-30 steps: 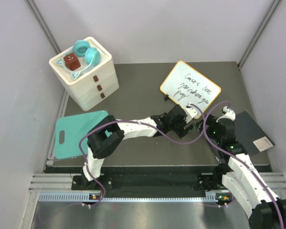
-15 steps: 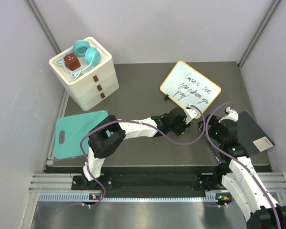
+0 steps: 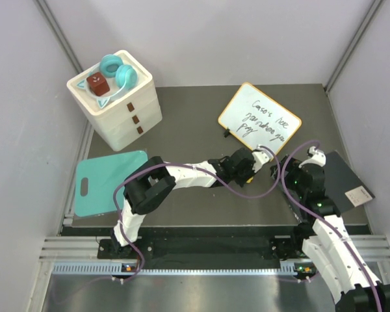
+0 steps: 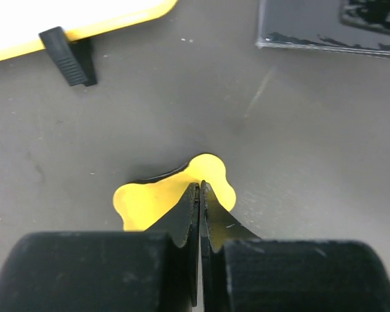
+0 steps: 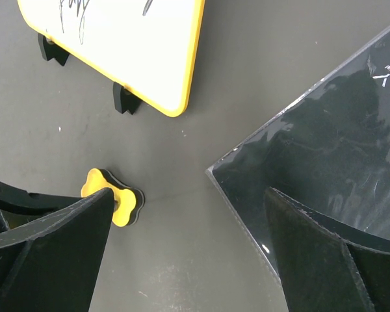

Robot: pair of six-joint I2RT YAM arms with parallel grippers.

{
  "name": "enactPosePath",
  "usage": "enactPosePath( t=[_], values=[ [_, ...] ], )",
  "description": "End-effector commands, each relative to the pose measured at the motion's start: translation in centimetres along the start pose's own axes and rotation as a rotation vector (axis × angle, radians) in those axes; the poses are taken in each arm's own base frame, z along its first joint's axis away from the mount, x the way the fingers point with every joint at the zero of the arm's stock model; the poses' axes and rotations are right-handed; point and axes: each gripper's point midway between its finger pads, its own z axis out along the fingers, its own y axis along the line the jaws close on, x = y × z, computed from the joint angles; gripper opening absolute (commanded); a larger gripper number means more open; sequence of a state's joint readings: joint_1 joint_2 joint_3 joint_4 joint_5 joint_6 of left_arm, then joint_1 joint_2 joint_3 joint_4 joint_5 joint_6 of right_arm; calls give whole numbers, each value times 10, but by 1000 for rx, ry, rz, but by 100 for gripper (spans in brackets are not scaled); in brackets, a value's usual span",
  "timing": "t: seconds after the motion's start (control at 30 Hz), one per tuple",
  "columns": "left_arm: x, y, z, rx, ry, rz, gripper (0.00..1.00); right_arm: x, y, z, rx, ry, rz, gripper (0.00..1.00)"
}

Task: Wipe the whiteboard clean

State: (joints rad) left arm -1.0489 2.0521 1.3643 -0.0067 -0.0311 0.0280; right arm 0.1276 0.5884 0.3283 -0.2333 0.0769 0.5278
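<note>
Looking down from the top: finding the whiteboard (image 3: 260,121) right of centre in the upper half, propped on its little black feet (image 5: 125,99), handwriting all over it. Spotting the left gripper (image 3: 250,164) just below its lower edge, jaws squeezed fully together right over a yellow lobed eraser (image 4: 153,198) lying flat on the table (image 3: 182,123), can't tell if pinching any of it. Seeing the right gripper (image 5: 188,195) at lower right, jaws spread wide with nothing between, hovering between the eraser and a dark grey slab (image 5: 325,149) in shiny wrap
</note>
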Motion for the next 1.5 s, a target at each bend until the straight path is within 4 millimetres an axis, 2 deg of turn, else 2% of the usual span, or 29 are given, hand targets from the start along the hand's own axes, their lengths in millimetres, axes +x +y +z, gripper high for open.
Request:
enactPosePath(
  t=[0.0,0.07,0.2,0.3,0.4,0.73,0.8,0.83,0.87,0.9,0.93,0.97,1.07,1.17,1.27,1.33,1.4,1.43,1.47],
  values=[
    [-37,-13,-19,56,-97,-22,0,-8,2,-1,-9,-25,16,96],
    [-33,-16,-18,58,-79,-18,0,-8,2,-1,-8,-26,18,96],
    [-5,-21,-14,60,27,-8,0,-7,2,-1,-7,-21,21,97],
    [12,-15,-13,-3,70,3,0,-6,1,-1,-5,-23,25,97],
    [17,-11,-13,-31,60,4,0,-6,1,-1,-7,-21,26,97],
    [15,-10,-12,-40,55,-16,0,-5,1,-1,-7,-18,28,98],
    [10,-8,-13,-48,39,-24,0,-3,1,-1,-12,-15,28,98],
    [-3,-7,-15,-59,-12,-40,0,-1,2,-1,-14,-8,31,98],
    [-24,-5,-25,-68,-84,-53,0,0,1,0,-14,-8,33,98],
    [-21,-4,-30,-74,-100,-60,0,1,1,0,-15,-8,30,98],
    [-31,-1,-35,-87,-142,-74,0,1,1,0,-15,-7,37,98],
    [-51,4,-47,-111,-211,-88,0,3,0,0,-14,-3,37,98],
    [-69,12,-67,-150,-273,-103,0,3,1,0,-20,-3,37,98],
    [-76,11,-76,-140,-283,-91,0,4,1,-1,-23,-1,39,98],
    [-62,8,-72,-124,-219,-79,0,4,1,-1,-23,1,37,98],
    [-42,4,-64,-108,-146,-82,0,4,2,-1,-24,1,39,98],
    [-32,3,-59,-109,-110,-93,0,4,1,-1,-23,1,39,98],
    [-17,2,-55,-112,-61,-105,0,4,1,-1,-24,1,37,98],
    [-11,1,-53,-109,-45,-111,0,4,2,-2,-27,0,37,98]
  ],
)
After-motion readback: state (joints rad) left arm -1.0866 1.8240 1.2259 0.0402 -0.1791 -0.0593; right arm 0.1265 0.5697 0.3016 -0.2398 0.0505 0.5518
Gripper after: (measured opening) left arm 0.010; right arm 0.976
